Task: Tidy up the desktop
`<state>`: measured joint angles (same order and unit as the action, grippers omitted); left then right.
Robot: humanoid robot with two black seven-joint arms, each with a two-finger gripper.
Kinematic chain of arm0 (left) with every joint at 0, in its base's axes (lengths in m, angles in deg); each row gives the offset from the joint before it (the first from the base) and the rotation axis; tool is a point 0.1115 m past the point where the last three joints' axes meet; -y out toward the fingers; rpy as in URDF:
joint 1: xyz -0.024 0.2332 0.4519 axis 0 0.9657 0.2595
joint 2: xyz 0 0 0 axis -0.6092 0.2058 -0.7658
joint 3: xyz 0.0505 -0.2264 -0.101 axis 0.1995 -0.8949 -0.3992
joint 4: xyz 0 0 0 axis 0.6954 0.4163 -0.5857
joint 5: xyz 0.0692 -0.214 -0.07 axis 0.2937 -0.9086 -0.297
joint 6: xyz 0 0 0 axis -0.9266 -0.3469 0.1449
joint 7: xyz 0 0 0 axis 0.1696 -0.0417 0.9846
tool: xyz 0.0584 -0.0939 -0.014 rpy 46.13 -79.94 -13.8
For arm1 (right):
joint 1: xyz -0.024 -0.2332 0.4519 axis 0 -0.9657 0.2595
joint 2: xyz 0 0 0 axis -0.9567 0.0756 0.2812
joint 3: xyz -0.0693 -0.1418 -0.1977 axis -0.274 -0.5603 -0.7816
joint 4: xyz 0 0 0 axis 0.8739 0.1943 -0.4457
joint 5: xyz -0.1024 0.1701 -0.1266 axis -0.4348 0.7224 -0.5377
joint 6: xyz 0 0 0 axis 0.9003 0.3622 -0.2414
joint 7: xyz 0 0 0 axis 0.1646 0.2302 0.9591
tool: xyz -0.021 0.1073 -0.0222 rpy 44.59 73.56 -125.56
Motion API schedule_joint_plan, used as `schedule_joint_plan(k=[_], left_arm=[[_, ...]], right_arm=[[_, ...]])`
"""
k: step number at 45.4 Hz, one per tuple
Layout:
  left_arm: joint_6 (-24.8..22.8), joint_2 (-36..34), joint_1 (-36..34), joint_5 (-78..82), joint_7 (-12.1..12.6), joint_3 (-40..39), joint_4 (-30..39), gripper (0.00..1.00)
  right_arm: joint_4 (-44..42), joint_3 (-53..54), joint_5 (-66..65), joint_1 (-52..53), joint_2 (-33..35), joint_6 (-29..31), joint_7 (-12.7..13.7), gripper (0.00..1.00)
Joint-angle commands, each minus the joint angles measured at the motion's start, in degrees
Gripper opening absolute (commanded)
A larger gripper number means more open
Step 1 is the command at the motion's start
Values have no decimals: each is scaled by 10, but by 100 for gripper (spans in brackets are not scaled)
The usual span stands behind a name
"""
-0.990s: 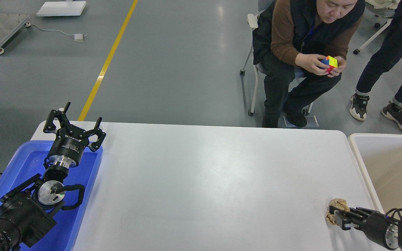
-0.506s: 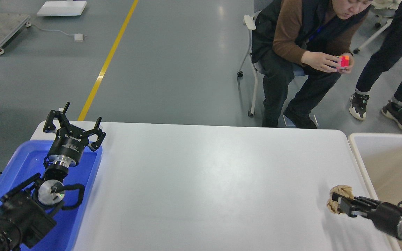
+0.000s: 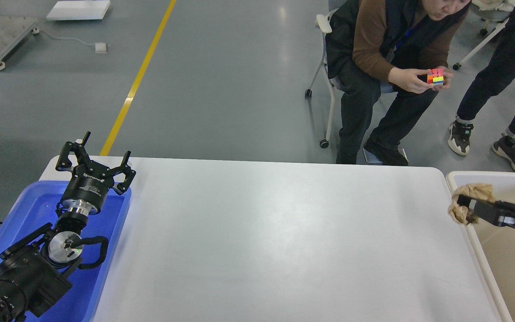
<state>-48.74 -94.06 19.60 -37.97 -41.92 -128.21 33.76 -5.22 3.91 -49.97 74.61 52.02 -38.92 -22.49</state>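
My right gripper (image 3: 462, 205) pinches a crumpled paper wad (image 3: 470, 200) above the bin's rim (image 3: 456, 178); my left gripper (image 3: 94, 160) gapes empty; the desktop (image 3: 275, 241) runs lengthwise left-to-right.

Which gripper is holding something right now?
The right gripper, shut on the crumpled brown paper at the beige bin; the left gripper is open, empty.
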Motion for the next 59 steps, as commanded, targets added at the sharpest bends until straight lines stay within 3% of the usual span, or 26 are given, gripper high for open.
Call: schedule_joint_plan(k=[1,11,22,29,32,45,54,59], left_arm=[[0,0,0,0,0,0,0,100],[0,0,0,0,0,0,0,100],[0,0,0,0,0,0,0,100],[0,0,0,0,0,0,0,100],[0,0,0,0,0,0,0,100],[1,0,0,0,0,0,0,100],[1,0,0,-1,0,0,0,100],[1,0,0,-1,0,0,0,100]], right_arm=[[-11,2,-1,66,44,51,12,0],[-199,-1,5,63,-2,66,23,0],[-388,-8,117,0,-98,157,25,0],[-485,-5,202,-57,-176,174,55,0],[-511,-1,254,-78,-205,175,79,0],[-601,3,519,-131,-334,175,229,0],[-663,54,623,-156,-404,168,310,0],[-682,118,631,-167,-424,163,340,0]])
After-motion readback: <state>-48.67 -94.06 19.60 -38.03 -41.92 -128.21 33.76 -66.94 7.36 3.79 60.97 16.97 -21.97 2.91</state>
